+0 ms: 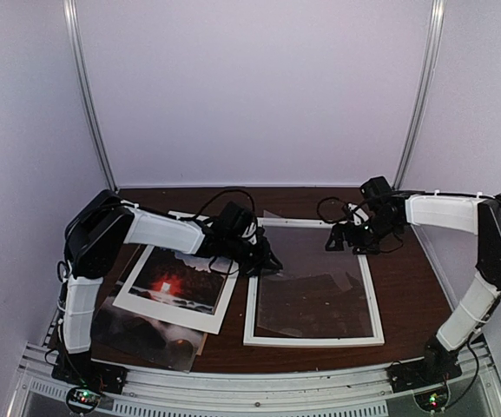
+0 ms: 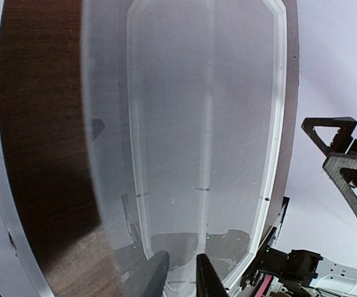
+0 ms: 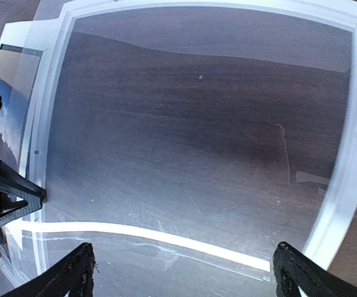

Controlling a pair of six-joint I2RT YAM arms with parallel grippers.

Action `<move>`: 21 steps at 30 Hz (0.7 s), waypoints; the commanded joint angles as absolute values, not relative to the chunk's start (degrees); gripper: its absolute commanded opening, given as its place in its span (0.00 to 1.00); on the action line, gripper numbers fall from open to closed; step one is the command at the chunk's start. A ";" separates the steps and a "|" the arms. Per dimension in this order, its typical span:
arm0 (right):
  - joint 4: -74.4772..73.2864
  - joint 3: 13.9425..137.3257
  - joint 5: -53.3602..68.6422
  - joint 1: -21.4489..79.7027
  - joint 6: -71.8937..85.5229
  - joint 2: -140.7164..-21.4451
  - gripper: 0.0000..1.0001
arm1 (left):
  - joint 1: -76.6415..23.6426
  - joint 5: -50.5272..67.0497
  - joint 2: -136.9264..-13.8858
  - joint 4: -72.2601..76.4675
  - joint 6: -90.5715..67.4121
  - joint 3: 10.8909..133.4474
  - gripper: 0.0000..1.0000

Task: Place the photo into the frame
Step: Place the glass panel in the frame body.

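The white frame (image 1: 313,339) lies flat at centre right, with a clear sheet (image 1: 311,291) lying askew over it. The photo (image 1: 170,285) lies to its left. Its red sun shows through a white mat (image 1: 214,314), and its dark lower part (image 1: 141,334) sticks out below the mat. My left gripper (image 1: 272,263) is at the frame's left edge; in the left wrist view (image 2: 183,257) its jaws stand a narrow gap apart with nothing seen between them. My right gripper (image 1: 347,243) is wide open and empty over the frame's far right corner, above the sheet (image 3: 197,124).
The brown table (image 1: 411,287) ends at a metal rail (image 1: 259,382) in front. White walls close the back and sides. Black cables (image 1: 224,198) loop behind the left wrist. The frame's edge (image 3: 351,124) and the mat (image 3: 17,37) show in the right wrist view.
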State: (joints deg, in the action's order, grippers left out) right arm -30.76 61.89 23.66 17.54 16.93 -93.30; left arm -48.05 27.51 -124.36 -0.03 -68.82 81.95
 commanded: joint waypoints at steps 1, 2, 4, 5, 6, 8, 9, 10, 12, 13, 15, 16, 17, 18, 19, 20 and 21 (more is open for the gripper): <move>-28.12 64.61 27.39 20.27 17.26 -96.78 1.00 | -48.25 28.28 -125.15 2.64 -69.27 81.49 0.15; -27.53 64.86 28.43 20.64 17.42 -97.87 1.00 | -48.25 28.30 -125.16 2.64 -69.26 81.48 0.15; -26.60 65.26 30.50 21.14 17.85 -99.81 0.99 | -48.25 28.25 -125.16 2.63 -69.28 81.40 0.16; -26.22 65.48 31.04 21.44 17.96 -100.67 0.99 | -48.25 28.32 -125.17 2.64 -69.26 81.39 0.17; -25.93 65.62 31.40 21.63 18.01 -101.46 0.99 | -48.25 28.26 -125.23 2.64 -69.26 81.31 0.17; -25.47 65.89 31.92 21.91 18.10 -102.85 0.99 | -48.31 28.30 -125.24 2.72 -69.26 81.17 0.17; -25.39 65.99 32.09 22.03 18.10 -103.43 0.98 | -48.26 28.30 -125.24 2.79 -69.33 81.13 0.18; -25.34 66.07 32.16 22.06 18.17 -103.97 0.98 | -48.25 28.34 -125.20 2.85 -69.34 81.12 0.18; -25.16 66.05 32.28 22.16 18.19 -104.76 0.98 | -48.28 28.38 -125.15 2.90 -69.39 81.12 0.19; -25.16 66.01 32.21 22.08 18.16 -104.96 0.98 | -48.26 28.39 -125.16 2.90 -69.35 81.12 0.20; -25.22 65.92 32.11 22.16 18.06 -105.31 0.98 | -48.25 28.39 -125.15 2.90 -69.35 81.12 0.21; -25.32 65.85 32.03 22.13 18.02 -105.52 0.98 | -48.22 28.32 -125.07 2.88 -69.30 81.12 0.22; -25.34 65.83 32.02 22.15 17.97 -105.69 0.98 | -48.26 28.30 -125.05 2.82 -69.26 81.05 0.23; -25.36 65.79 32.00 22.10 17.94 -105.79 0.98 | -48.26 28.27 -124.96 2.77 -69.21 81.04 0.24; -25.38 65.75 31.93 22.11 17.93 -105.89 0.98 | -48.24 28.20 -124.90 2.66 -69.13 80.99 0.25; -25.40 65.67 31.96 22.15 17.84 -105.98 0.97 | -48.24 28.16 -124.74 2.49 -68.97 80.95 0.26; -25.47 65.61 31.83 22.13 17.84 -106.01 0.97 | -48.25 28.04 -124.60 2.34 -68.87 80.88 0.27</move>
